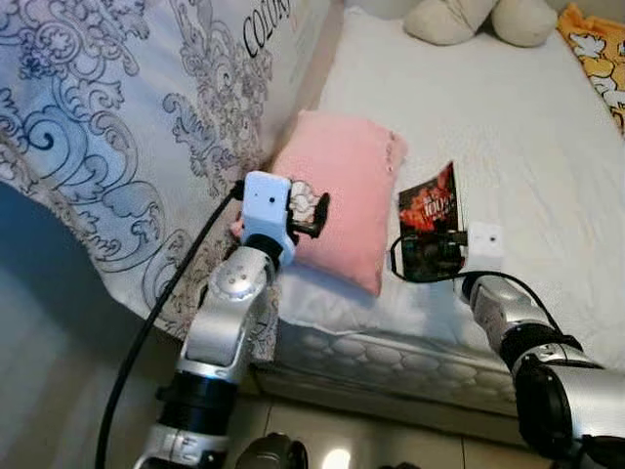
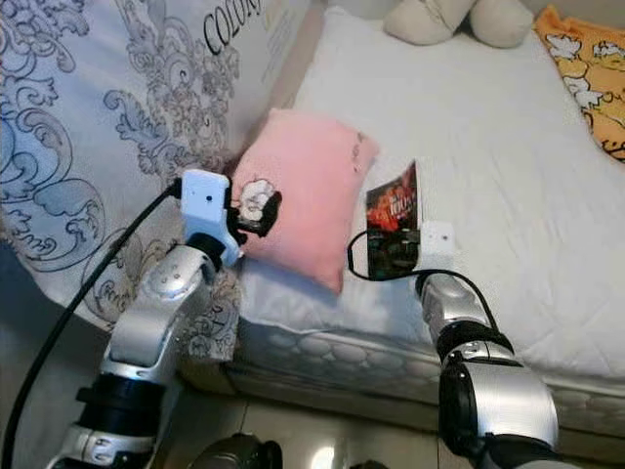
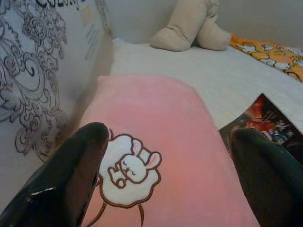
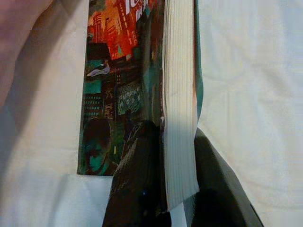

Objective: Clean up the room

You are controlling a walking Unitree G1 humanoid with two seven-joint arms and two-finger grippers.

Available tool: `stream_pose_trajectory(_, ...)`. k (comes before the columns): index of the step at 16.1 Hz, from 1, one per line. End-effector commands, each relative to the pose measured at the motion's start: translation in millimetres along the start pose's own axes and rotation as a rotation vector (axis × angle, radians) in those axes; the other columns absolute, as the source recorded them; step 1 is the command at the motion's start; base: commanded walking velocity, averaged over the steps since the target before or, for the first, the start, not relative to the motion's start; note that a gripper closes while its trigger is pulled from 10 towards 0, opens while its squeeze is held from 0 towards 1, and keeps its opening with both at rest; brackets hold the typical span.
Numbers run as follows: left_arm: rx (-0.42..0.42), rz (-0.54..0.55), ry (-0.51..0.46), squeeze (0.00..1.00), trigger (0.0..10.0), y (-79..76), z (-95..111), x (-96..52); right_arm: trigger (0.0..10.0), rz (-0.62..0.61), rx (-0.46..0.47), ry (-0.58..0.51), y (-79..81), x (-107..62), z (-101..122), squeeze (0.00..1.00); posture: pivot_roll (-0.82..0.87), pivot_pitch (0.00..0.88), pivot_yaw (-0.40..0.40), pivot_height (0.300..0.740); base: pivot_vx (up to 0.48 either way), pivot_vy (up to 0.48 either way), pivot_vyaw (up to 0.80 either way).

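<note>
Standing at the edge of a bed (image 1: 508, 127), the robot works with both arms over the white sheet. The right claw (image 4: 165, 189) is clenched on a paperback book (image 1: 430, 223), its two black fingers pinching the page block from either side near the lower corner, so the book stands on edge, its dark, orange-lettered cover facing the pink pillow. The left claw (image 1: 314, 210) is released, fingers (image 3: 78, 165) spread wide over the near end of the pink pillow (image 1: 342, 195), just above a small embroidered rabbit patch (image 3: 127, 170); whether the tips touch the fabric I cannot tell. Beside that claw, away from the book, hangs a grey patterned quilt (image 1: 117, 127). Well beyond both claws, at the head of the bed, lie a beige plush toy (image 1: 479, 20) and an orange cartoon blanket (image 1: 598, 59). The step in hand looks like clearing the book off the bed. Next, the right claw probably needs to lift the book clear and carry it away, keeping its grip firm so the pages do not slip.
</note>
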State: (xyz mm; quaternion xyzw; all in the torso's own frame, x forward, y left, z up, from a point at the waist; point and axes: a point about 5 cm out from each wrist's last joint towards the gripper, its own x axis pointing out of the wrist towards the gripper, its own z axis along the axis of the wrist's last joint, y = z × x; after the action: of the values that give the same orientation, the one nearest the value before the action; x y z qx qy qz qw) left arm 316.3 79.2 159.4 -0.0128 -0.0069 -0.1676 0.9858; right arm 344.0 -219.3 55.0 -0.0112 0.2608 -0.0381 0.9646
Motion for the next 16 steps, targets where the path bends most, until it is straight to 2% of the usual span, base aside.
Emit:
stream_pose_trajectory(1, -0.003, 0.007, 0.008, 0.0, 10.0, -0.2, -0.8, -2.6, 10.0, -0.034, -0.03, 0.007, -5.9, -0.6, -1.1, 0.0, 0.24, 0.097, 0.014, 0.74, 0.0, 0.0, 0.0)
stream_pose_trajectory(2, -0.001, 0.004, 0.009, 0.0, 10.0, -1.9, -0.5, -3.4, 10.0, -0.013, 0.145, 0.017, -3.1, -0.4, -3.5, 0.0, 0.24, 0.095, 0.01, 0.74, 0.0, 0.0, 0.0)
stream_pose_trajectory(3, 0.0, 0.003, 0.011, 0.0, 10.0, -2.5, -0.7, -3.7, 10.0, 0.003, 0.257, 0.027, -0.4, -0.2, -5.4, 0.0, 0.25, 0.096, 0.01, 0.74, 0.0, 0.0, 0.0)
stream_pose_trajectory(4, 0.013, 0.0, 0.007, 0.0, 10.0, -3.5, 0.2, -4.4, 10.0, 0.018, 0.416, 0.037, 2.8, -0.1, -8.2, 0.0, 0.26, 0.1, 0.012, 0.74, 0.0, 0.0, 0.0)
stream_pose_trajectory(5, 0.029, -0.006, -0.001, 0.0, 10.0, -4.3, 1.8, -4.6, 10.0, 0.013, 0.484, 0.036, 2.5, -0.2, -8.7, 0.0, 0.27, 0.1, 0.012, 0.74, 0.0, 0.0, 0.0)
stream_pose_trajectory(6, 0.067, -0.029, -0.026, 0.0, 10.0, -7.3, 6.4, -6.0, 10.0, 0.0, 0.627, 0.03, 1.9, -0.2, -9.6, 0.0, 0.28, 0.098, 0.011, 0.74, 0.0, 0.0, 0.0)
stream_pose_trajectory(8, 0.093, -0.047, -0.043, 0.0, 10.0, -9.6, 9.7, -7.8, 10.0, 0.002, 0.71, 0.036, 5.1, -0.1, -11.7, 0.0, 0.29, 0.095, 0.012, 0.74, 0.0, 0.0, 0.0)
stream_pose_trajectory(9, 0.092, -0.048, -0.043, 0.0, 10.0, -9.7, 10.1, -8.6, 10.0, 0.015, 0.712, 0.042, 8.3, 0.1, -12.4, 0.0, 0.3, 0.094, 0.011, 0.74, 0.0, 0.0, 0.0)
stream_pose_trajectory(10, 0.091, -0.049, -0.043, 0.0, 10.0, -10.3, 10.5, -9.4, 10.0, 0.029, 0.706, 0.049, 11.4, 0.2, -12.9, 0.0, 0.3, 0.094, 0.008, 0.74, 0.0, 0.0, 0.0)
stream_pose_trajectory(12, 0.02, -0.05, -0.018, 0.0, 10.0, -16.9, 7.1, -11.5, 10.0, 0.036, 0.629, 0.053, 13.0, 0.6, -10.7, 0.0, 0.31, 0.092, 0.001, 0.74, 0.0, 0.0, 0.0)
stream_pose_trajectory(13, -0.058, -0.038, 0.009, 0.0, 10.0, -21.6, 3.5, -13.0, 10.0, 0.035, 0.567, 0.048, 12.6, 0.9, -8.2, 0.89, 0.31, 0.091, 0.0, 0.74, 0.0, 0.0, 0.0)
stream_pose_trajectory(14, -0.096, -0.032, 0.022, 0.0, 10.0, -23.7, 1.8, -13.5, 10.0, 0.034, 0.518, 0.043, 12.3, 1.1, -6.4, 1.0, 0.31, 0.09, -0.001, 0.74, 0.0, 0.0, 0.0)
stream_pose_trajectory(16, -0.139, -0.034, 0.038, 0.0, 10.0, -30.0, -0.7, -15.3, 10.0, 0.03, 0.452, 0.016, 11.5, 1.9, 1.9, 1.0, 0.31, 0.087, -0.005, 0.74, 0.0, 0.0, 0.0)
